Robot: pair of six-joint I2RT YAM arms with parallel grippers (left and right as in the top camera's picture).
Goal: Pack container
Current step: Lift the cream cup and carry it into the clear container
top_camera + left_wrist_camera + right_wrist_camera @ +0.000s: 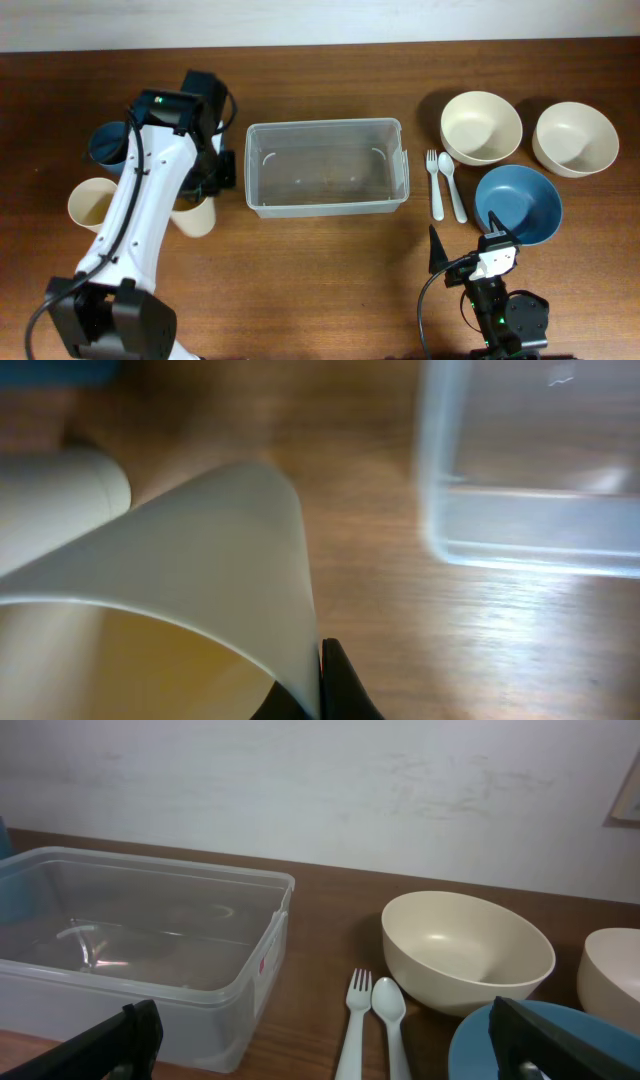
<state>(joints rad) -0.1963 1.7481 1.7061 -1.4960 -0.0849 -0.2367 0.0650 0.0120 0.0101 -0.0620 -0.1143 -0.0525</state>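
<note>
At the container's (326, 126) nine o'clock, your left gripper (322, 695) pinches a cream cup (200, 560); lift it in next, while your right gripper (330, 1045) stands wide.

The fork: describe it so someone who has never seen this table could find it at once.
Start at the clear plastic container. Just right of it, two white utensils lie side by side. The fork is the one nearer the container, with tines where the spoon has a rounded head.
</note>
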